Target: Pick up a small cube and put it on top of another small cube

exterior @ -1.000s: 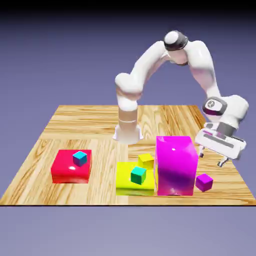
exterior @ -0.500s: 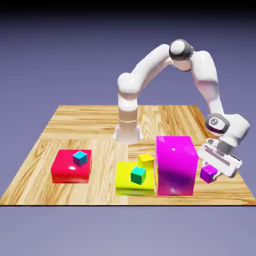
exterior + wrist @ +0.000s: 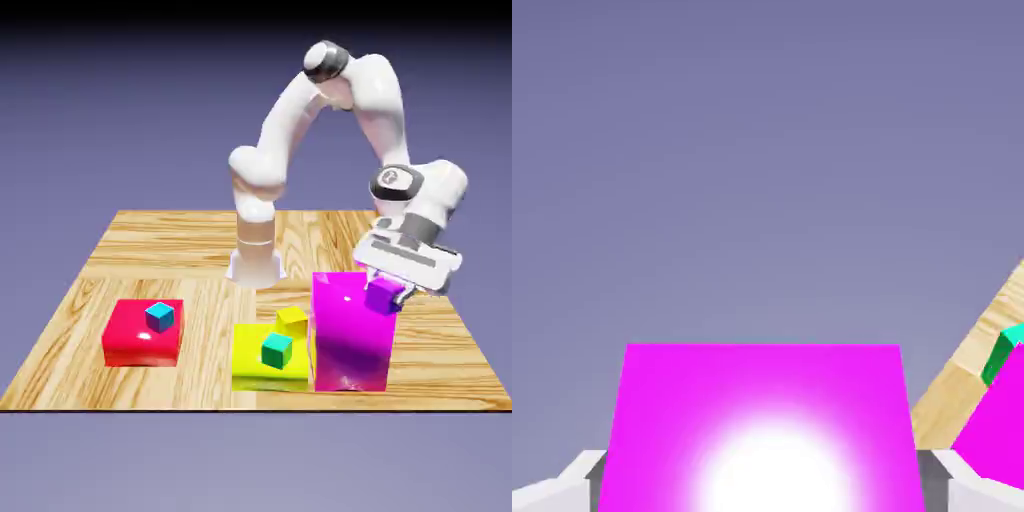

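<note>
Purple cube (image 3: 383,295) (image 3: 762,430) hiding fingertips

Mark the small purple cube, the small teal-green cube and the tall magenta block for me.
small purple cube (image 3: 383,296), exterior view, its front face below the gripper.
small teal-green cube (image 3: 277,349), exterior view, its front face, on the yellow block.
tall magenta block (image 3: 348,340), exterior view, middle of its front face.

no readable text, no labels, no numbers anywhere

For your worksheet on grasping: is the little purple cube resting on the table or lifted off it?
Lifted. The purple cube is clamped in the gripper, level with the top of the tall magenta block and above the table.
</note>
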Robot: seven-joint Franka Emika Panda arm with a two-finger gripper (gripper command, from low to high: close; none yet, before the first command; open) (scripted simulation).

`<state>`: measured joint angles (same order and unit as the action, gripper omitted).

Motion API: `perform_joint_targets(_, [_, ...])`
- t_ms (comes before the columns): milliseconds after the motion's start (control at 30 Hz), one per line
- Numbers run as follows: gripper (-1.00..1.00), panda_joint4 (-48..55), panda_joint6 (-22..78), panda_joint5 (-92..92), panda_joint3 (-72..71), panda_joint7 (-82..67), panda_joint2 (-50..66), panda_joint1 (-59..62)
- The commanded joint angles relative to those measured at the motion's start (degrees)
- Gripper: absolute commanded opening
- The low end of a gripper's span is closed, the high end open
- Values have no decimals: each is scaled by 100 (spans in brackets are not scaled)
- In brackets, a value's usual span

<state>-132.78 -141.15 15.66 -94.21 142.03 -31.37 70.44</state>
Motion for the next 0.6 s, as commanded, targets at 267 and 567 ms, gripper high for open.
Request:
perform_joint_targets(267, [-100,-854,-105,-415,78,300,322,581])
perform_joint_targets(567, [100,-956,-909,-646,-1089,231,-23,1895])
